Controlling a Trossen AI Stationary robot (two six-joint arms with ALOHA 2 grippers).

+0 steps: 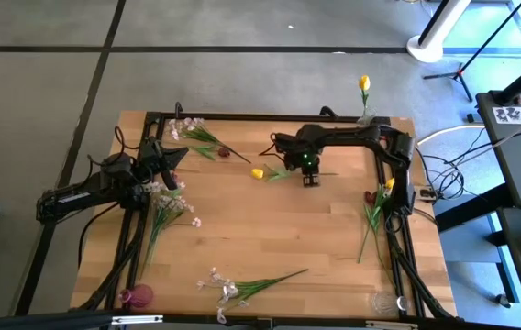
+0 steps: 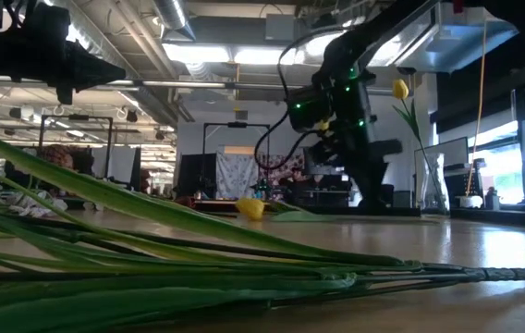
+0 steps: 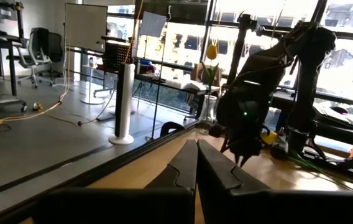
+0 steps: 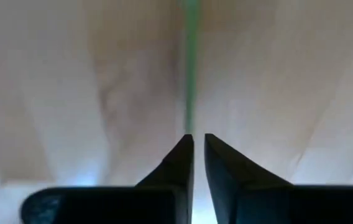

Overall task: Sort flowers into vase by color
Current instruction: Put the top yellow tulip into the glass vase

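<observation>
Your right hand point(image 1: 311, 177) is pointing straight down at the bench point(image 1: 270, 238), its fingers point(image 4: 179, 158) nearly closed, leaving only a thin slit. In the right wrist view a green stem point(image 4: 191, 74) is running up to the fingertips and ending at that slit; you cannot tell whether it is being pinched or merely lying beneath the tips. That stem belongs to the yellow tulip point(image 1: 258, 172) lying flat on the bench, its head just to the left of the hand. The right arm is reaching in from the bench's right edge, elbow bent, forearm running along the far side.

Your left hand point(image 1: 171, 156) is clenched and holding nothing, fingers point(image 3: 186, 165) pressed together, hovering left of the yellow tulip near the bench's left side, aimed across at the right arm.

Around the yellow tulip: a dark red tulip point(image 1: 225, 152) with a pale spray lies just beyond it to the left, a blossom spray point(image 1: 171, 206) sits under the left arm, another spray point(image 1: 242, 286) is lying nearer the front edge, and a glass vase point(image 1: 365, 115) holding one yellow tulip is standing at the far right corner.
</observation>
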